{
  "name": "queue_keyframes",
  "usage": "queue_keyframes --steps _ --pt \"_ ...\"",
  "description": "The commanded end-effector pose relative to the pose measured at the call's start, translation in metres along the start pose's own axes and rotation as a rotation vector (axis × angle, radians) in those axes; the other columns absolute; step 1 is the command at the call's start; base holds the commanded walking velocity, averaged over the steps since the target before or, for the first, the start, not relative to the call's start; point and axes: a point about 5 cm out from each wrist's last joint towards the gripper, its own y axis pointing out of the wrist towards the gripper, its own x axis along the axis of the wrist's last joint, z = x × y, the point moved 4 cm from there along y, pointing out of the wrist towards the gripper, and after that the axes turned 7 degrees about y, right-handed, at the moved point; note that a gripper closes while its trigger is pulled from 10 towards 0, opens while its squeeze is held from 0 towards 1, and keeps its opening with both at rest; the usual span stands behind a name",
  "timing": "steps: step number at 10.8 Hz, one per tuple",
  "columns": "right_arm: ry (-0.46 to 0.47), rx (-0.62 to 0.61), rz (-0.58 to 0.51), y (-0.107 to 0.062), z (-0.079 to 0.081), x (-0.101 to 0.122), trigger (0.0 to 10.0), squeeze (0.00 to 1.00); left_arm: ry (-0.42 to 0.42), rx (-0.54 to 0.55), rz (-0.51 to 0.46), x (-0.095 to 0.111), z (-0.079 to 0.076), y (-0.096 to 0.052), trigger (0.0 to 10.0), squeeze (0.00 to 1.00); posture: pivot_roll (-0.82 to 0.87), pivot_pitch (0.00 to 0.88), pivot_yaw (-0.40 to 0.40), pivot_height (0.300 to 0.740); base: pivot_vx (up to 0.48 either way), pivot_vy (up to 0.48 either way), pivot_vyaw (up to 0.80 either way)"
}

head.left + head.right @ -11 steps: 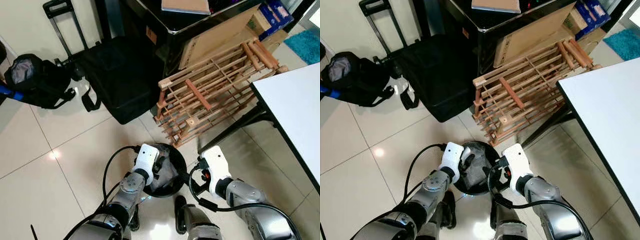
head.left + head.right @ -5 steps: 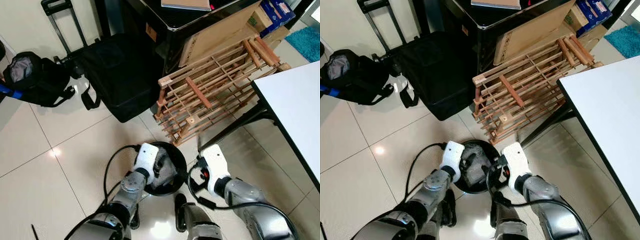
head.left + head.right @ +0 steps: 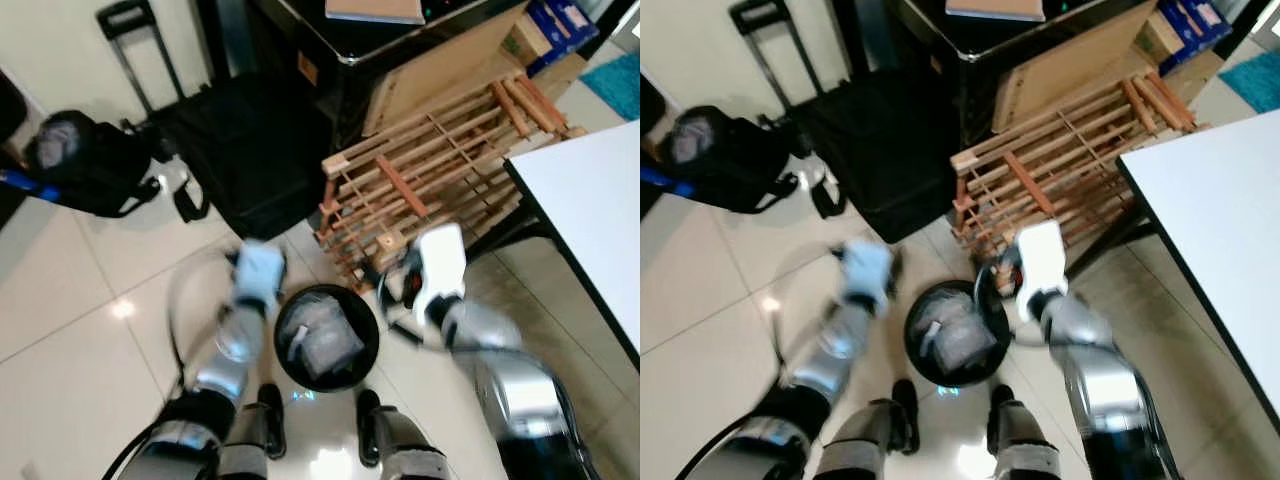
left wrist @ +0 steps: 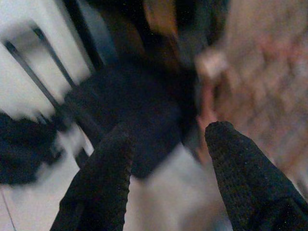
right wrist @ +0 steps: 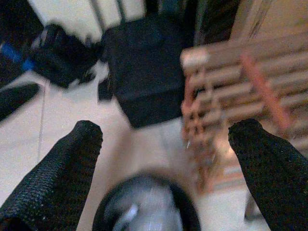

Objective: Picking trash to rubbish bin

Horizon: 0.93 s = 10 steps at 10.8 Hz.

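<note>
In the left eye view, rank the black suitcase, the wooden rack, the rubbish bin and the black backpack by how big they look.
1. Wooden rack: largest.
2. Black suitcase: slightly less than the rack.
3. Black backpack and rubbish bin: look close in size; the bin sits nearer the camera, so I will not rank them.

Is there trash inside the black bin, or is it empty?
Not empty. The rubbish bin stands upright with crumpled clear plastic trash lying inside it.

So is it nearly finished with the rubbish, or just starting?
Looks nearly done: crumpled trash sits inside the black bin at its feet. Nothing is in hand; the left claw and right claw are open and empty, either side of the bin. No other loose trash visible on the floor.
</note>
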Motion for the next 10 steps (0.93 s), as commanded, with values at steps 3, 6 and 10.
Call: queue_keyframes --steps 3,6,10 --pt "0.011 -0.063 -0.132 0.01 -0.01 0.023 10.0 0.0 -0.049 0.078 -0.094 0.03 0.023 0.009 10.0 0.0 -0.05 0.18 0.044 0.74 0.0 0.0 0.0" --pt "0.013 -0.135 -0.222 0.019 -0.022 0.039 10.0 0.0 -0.045 0.095 -0.137 0.053 0.032 0.01 10.0 0.0 -0.05 0.137 0.055 0.74 0.0 0.0 0.0" --pt "0.008 -0.302 -0.283 0.022 -0.051 0.041 10.0 0.0 -0.051 0.097 -0.114 0.049 0.035 -0.002 10.0 0.0 -0.04 0.09 0.059 0.74 0.0 0.0 0.0"
